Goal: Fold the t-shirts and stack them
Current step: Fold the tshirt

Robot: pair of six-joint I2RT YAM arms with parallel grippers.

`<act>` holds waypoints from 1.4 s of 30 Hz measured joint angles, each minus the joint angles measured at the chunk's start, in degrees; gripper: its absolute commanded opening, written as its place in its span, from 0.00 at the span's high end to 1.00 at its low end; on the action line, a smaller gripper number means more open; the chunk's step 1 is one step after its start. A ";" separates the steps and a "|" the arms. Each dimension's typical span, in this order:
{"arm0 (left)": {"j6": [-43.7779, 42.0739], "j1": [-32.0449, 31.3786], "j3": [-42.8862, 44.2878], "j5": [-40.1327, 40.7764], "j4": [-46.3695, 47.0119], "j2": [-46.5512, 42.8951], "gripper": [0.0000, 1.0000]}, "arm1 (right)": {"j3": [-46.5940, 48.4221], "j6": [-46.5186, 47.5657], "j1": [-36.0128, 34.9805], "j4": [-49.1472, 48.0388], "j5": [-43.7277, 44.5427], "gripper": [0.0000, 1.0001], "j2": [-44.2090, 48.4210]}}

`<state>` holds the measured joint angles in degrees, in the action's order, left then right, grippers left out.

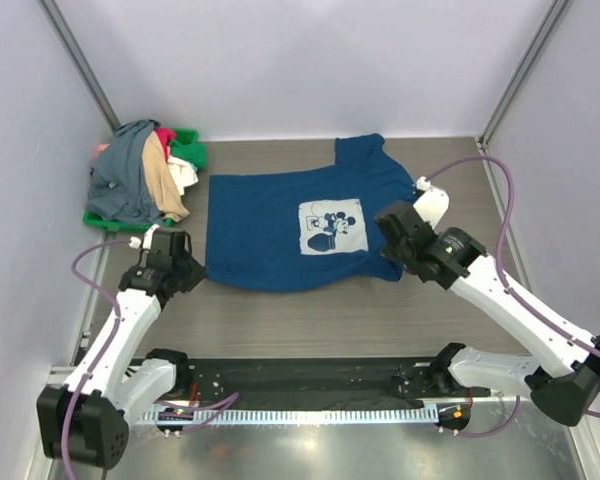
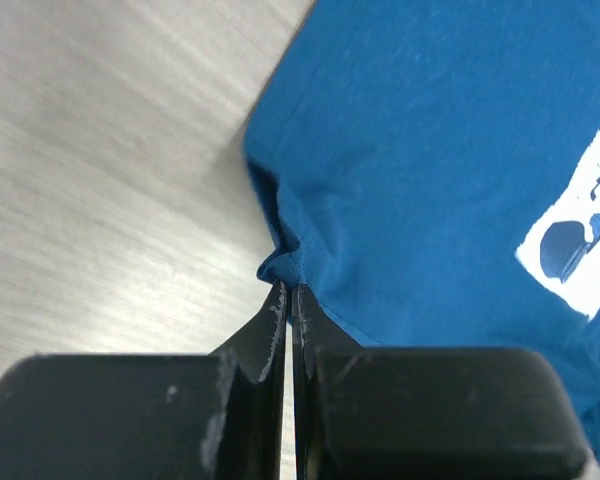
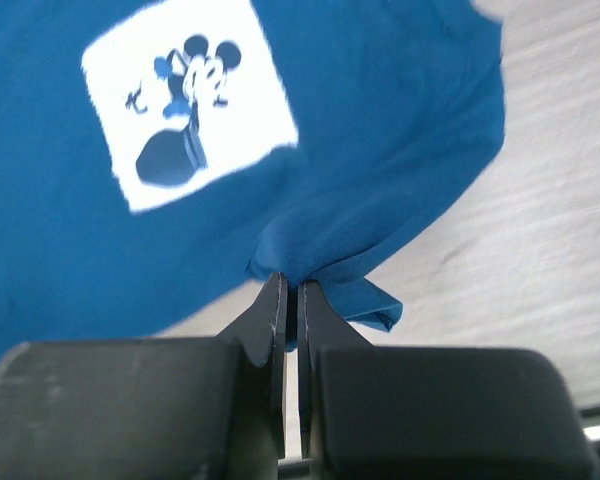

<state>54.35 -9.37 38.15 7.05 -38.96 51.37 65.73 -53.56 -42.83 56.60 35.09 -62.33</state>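
Grey wood-grain table (image 1: 280,320) fills the workspace, enclosed by plain white walls (image 1: 310,60) on three sides.

1. Navy shirt (image 1: 260,230): spread out over the table centre, print side up, with one sleeve pointing toward the far wall. Its near edge is held up off the table between the two grippers.

2. Tray (image 1: 105,222): green, set in the far left corner, just beside the navy shirt's far left corner. Only its near rim and part of its far corner show. Contents, in a loose unfolded heap:
   - grey shirt (image 1: 125,175), the largest item, draped over the left side and the near rim;
   - tan shirt (image 1: 165,180), hanging over the right side onto the table;
   - white shirt (image 1: 183,178), a small patch beside the tan one;
   - green shirt (image 1: 193,155), at the right edge;
   - pink shirt (image 1: 165,135), a small patch at the far side.

3. Left gripper (image 2: 288,300): raised a little above the table at the navy shirt's near left corner. Jaws nearly closed, pinching a small pucker of the cloth edge.

4. Right gripper (image 3: 288,290): raised well above the table at the near right corner. Jaws nearly closed, clamping a bunched fold of navy cloth; a flap of cloth shows just beside the tips.

5. Print (image 1: 333,230): white square with a dark cartoon figure, right of the shirt's centre, near the right gripper.
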 measured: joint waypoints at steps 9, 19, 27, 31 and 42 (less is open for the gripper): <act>-1.53 0.00 4.44 1.36 5.73 10.88 1.00 | 1.44 9.51 11.58 -7.17 -3.80 0.99 -8.13; -2.75 0.00 8.04 3.02 9.77 20.09 1.00 | 5.44 14.97 15.98 -12.90 -7.69 0.99 -15.98; -3.89 0.79 11.85 3.82 11.34 25.14 1.00 | 8.87 18.12 19.08 -15.58 -9.97 0.99 -20.63; -4.04 1.27 13.57 4.11 11.78 27.52 1.00 | 11.82 19.50 20.17 -16.48 -10.62 0.99 -23.69; -5.18 1.75 20.48 4.96 12.37 36.30 1.00 | 20.35 22.14 22.97 -17.90 -12.17 0.99 -32.57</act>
<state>49.17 -7.62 58.63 12.01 -26.59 87.68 86.08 -31.42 -19.86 38.70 22.92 -94.89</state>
